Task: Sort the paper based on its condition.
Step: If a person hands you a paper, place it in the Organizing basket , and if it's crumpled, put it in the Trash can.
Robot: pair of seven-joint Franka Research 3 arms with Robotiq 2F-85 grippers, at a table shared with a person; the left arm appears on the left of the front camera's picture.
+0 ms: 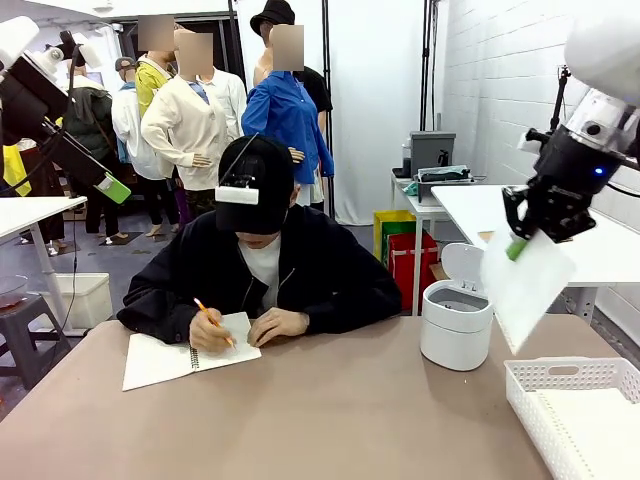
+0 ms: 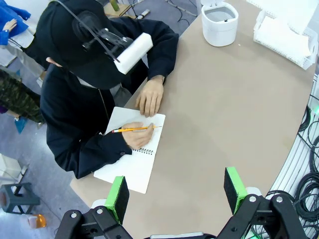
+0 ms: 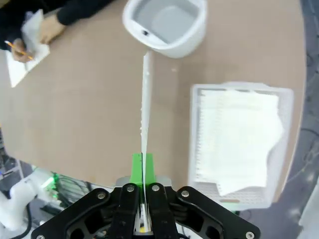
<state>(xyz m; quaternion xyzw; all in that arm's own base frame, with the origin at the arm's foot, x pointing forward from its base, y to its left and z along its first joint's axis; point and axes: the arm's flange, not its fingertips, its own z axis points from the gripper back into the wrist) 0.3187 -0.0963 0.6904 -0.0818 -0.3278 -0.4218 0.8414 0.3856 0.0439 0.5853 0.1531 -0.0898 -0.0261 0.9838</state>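
1. Near corner, robot's right: white basket on the table, paper sheets lying inside.
2. Above it, right gripper raised – fingers pinched tight on a sheet hanging over the gap between basket and bin.
3. Seen edge-on from the right wrist, between the green pads.
4. Left gripper held high over the table – fingers wide apart, nothing between.
5. Far side: person's hand with pencil on a notebook.
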